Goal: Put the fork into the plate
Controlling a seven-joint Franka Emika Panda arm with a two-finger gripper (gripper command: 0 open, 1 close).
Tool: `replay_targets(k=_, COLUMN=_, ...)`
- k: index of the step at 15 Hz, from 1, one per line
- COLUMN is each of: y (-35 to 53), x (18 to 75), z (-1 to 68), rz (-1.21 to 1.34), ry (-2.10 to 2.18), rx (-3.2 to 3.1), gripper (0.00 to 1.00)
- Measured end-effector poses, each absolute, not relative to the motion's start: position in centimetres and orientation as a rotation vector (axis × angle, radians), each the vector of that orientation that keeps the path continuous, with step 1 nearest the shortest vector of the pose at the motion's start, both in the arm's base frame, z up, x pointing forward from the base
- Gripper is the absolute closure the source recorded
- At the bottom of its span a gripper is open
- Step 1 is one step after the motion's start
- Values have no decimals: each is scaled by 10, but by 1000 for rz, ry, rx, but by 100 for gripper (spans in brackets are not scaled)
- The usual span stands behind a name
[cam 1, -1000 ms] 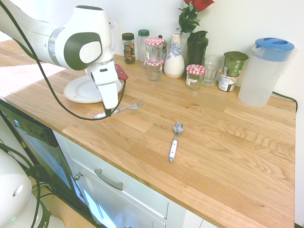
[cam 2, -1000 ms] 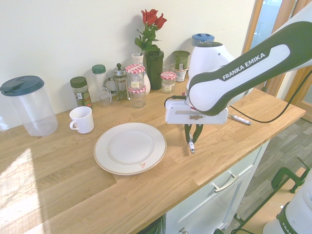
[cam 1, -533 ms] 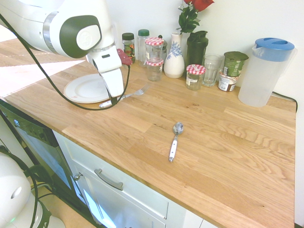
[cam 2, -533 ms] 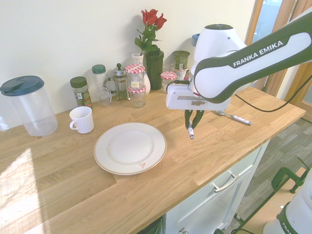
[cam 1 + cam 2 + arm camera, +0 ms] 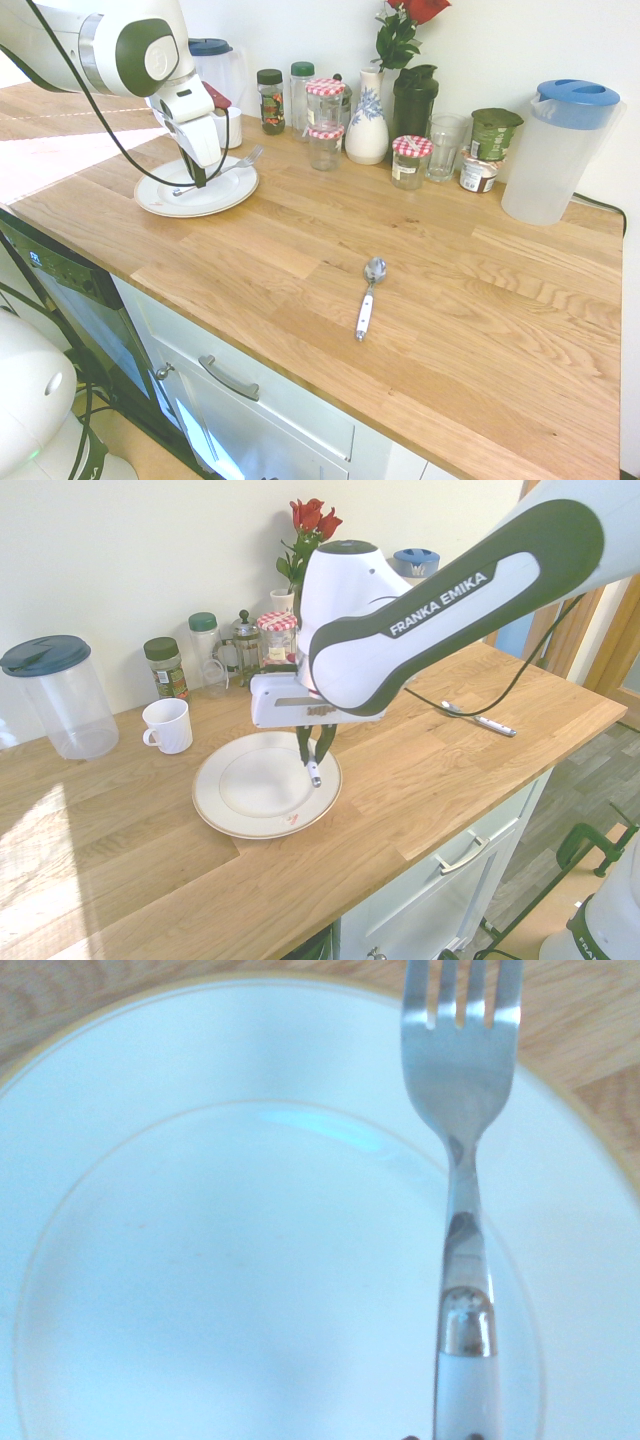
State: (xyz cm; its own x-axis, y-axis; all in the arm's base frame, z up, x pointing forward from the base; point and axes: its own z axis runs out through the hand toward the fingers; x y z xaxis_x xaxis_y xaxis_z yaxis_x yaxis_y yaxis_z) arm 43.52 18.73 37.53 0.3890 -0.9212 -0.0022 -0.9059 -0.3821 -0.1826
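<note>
The dinner fork (image 5: pixel 461 1090), pinched by its white handle in the two-finger gripper (image 5: pixel 316 759), has travelled from beside the dinner plate (image 5: pixel 222 812) to above it. The plate now lies beneath the hand, so what probably remains is lowering and letting go; the tines reach past the rim in the wrist view, so a shift inward may be wise. The spoon (image 5: pixel 366 311) lies well apart from the hand.

my fork's (image 5: pixel 465 1090) tine tips cut off by the wrist view's edge, its handle's end beyond that edge too, the plate (image 5: pixel 240 1260) cropped there, the roses (image 5: pixel 422 8) cut off in my first exterior view
</note>
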Motion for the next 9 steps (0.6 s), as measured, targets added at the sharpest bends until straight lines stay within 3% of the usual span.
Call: replay_targets(k=9, y=228, x=429, z=352, rz=-73, ry=1567, rx=-2560, gripper=100)
